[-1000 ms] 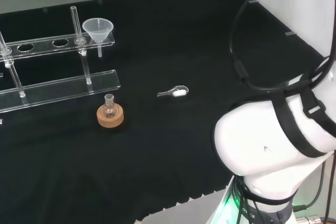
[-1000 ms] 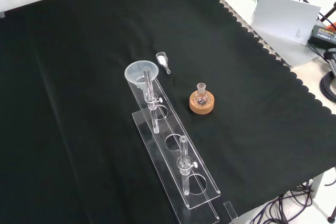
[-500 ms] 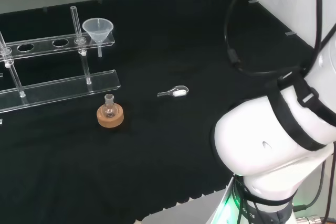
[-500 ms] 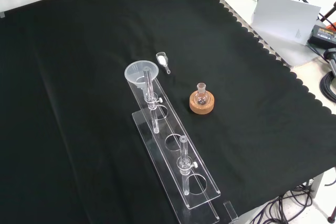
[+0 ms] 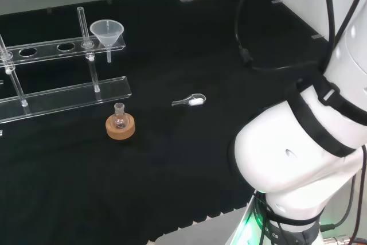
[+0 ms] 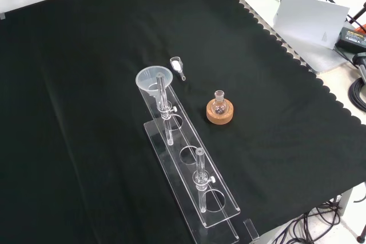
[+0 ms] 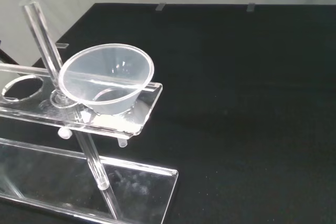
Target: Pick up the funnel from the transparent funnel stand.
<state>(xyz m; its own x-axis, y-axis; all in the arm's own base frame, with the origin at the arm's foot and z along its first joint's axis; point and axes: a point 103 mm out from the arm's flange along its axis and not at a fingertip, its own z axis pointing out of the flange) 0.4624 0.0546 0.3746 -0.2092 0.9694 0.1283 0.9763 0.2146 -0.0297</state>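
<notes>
**Funnel pickup: arm coming in, lots of ways to knock stuff over**

Going left to right in the head view: the clear acrylic funnel stand is sitting at the left side of the black-cloth table, and the clear plastic cone-shaped funnel is resting in the end hole of its upper shelf, stem hanging down. Nothing is touching it yet.

Just beside the funnel, one of the stand's upright clear rods is standing right against the rim. My guess is that's the trouble spot: fingers closing around the cone could be catching that rod and dragging or tipping the whole stand. The funnel's also see-through and smooth-looking, so it might be slipping or tilting in the hole if it's grabbed off-centre.

Further right, a small round glass flask on a cork ring and a little clear scoop holding white powder are lying well clear.

I can't tell whether the hand is spread or curled.

Compared with a second ago, the arm's end is now poking into the top of both fixed views; the glassware isn't moving.
</notes>
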